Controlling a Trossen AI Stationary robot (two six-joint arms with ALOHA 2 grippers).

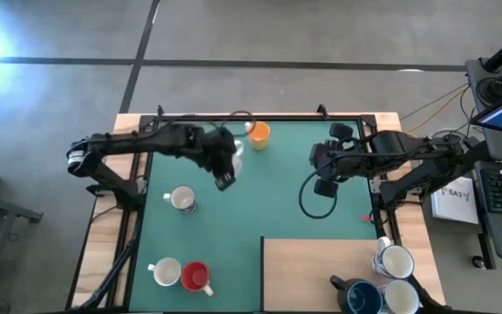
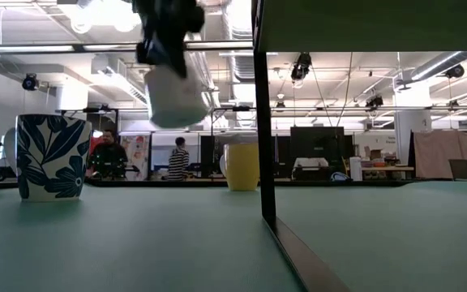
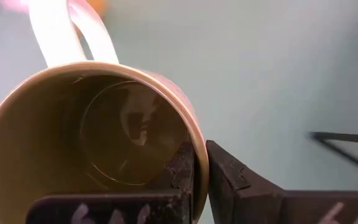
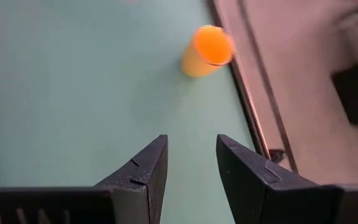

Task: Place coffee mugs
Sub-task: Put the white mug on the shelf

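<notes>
My left gripper (image 3: 202, 155) is shut on a white mug with an olive-green inside (image 3: 92, 149) and holds it in the air (image 2: 174, 99) over the far middle of the green mat, close to the orange mug (image 1: 258, 133) that stands at the far edge. My right gripper (image 4: 191, 146) hangs open and empty over the mat's right side (image 1: 321, 170), with the orange mug (image 4: 207, 48) ahead of it. On the mat's left stand a blue-leaf-patterned mug (image 2: 51, 156), a white mug (image 1: 166, 272) and a red mug (image 1: 197, 276). My left gripper pinches the mug's rim wall (image 3: 197, 186) about a third of the way round from the handle (image 3: 61, 31), with one finger (image 3: 179, 168) inside the mug and one (image 3: 229, 177) outside. The mug is lifted clear of the mat and hangs tilted under the gripper (image 2: 169, 32).
A wooden board (image 1: 316, 270) covers the table's near right part; a dark post holds it up in the low view. Two white mugs (image 1: 395, 262) (image 1: 402, 297) and a dark blue mug (image 1: 362, 297) stand at its right end. A black cable (image 1: 308, 196) loops over the mat.
</notes>
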